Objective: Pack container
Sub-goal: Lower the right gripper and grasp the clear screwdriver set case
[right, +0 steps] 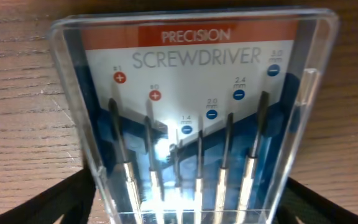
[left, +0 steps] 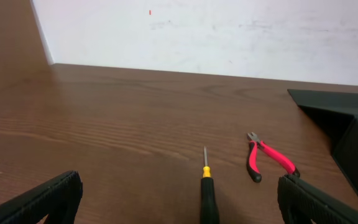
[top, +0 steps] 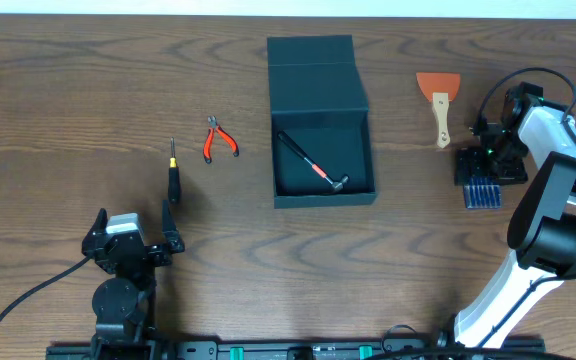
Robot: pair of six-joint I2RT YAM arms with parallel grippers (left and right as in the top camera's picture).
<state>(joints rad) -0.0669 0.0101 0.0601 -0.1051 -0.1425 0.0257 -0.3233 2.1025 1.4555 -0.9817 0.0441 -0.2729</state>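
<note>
Place: a robotics lab bench, not a home or shop.
Surface: one dark wood-grain surface (top: 68, 80), with a plain white wall (left: 229, 37) behind its far edge.
Machines: a black arm (top: 118, 290) at the left and a white-and-black arm (top: 548, 220) at the right, a mounting rail (top: 298, 350) along the near edge, and a loose cable (top: 28, 300).
Laid out: open container (top: 313, 60), red pliers (top: 220, 140), screwdriver (top: 173, 178), scraper (top: 439, 100), precision screwdriver set (right: 191, 124), all spaced apart like test pieces.

White-shelled black arm (top: 553, 140), black fingers (left: 42, 199)
</note>
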